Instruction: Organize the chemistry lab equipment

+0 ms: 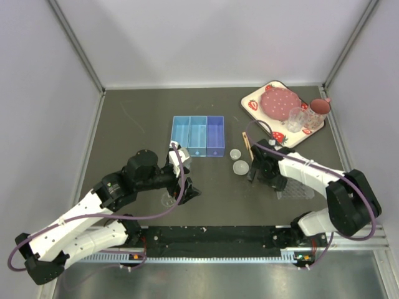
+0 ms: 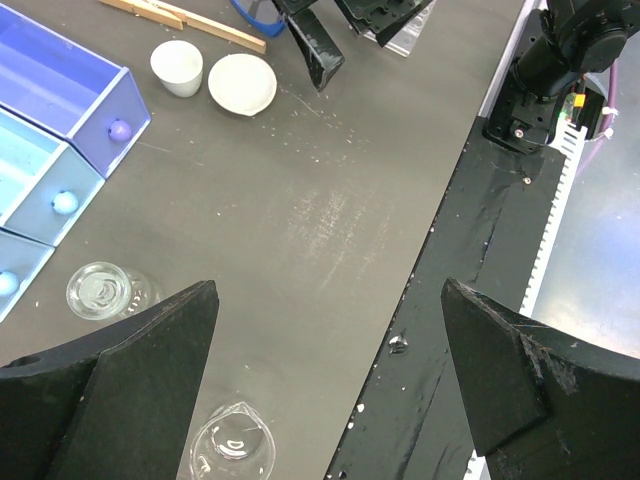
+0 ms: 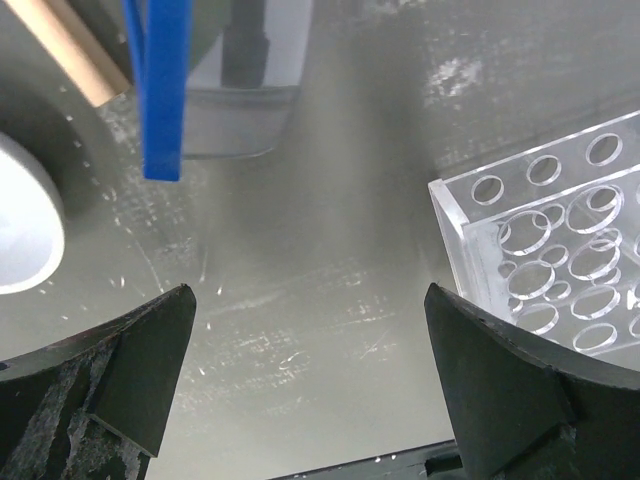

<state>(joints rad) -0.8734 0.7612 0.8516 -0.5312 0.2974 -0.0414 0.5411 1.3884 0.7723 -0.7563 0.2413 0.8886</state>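
Because the left end effector (image 2: pixel 330 290) hangs with its jaws spread wide and nothing between them, what matters is the clear dish (image 2: pixel 230 447) almost beneath it. That dish sits on the worktop (image 2: pixel 340 220) just inside the finger on the bins' side and back toward the wrist, so a grasp would, I judge, call for drawing back a little before dropping. A second clear dish (image 2: pixel 100 290) stands just outside that same finger, near the blue bins (image 2: pixel 60 130). Well ahead of the fingertips lie two pale dishes (image 2: pixel 242 83), and beyond them the tongs (image 2: pixel 190 22), with their long axis running across the line of reach. The right end effector (image 3: pixel 308 295), equally wide and empty, is nearer to those. The rack (image 3: pixel 560 250) stands just beside its right finger, and a blue piece (image 3: pixel 165 80) lies ahead to its left. For both clear dishes the left arm is the nearer one.
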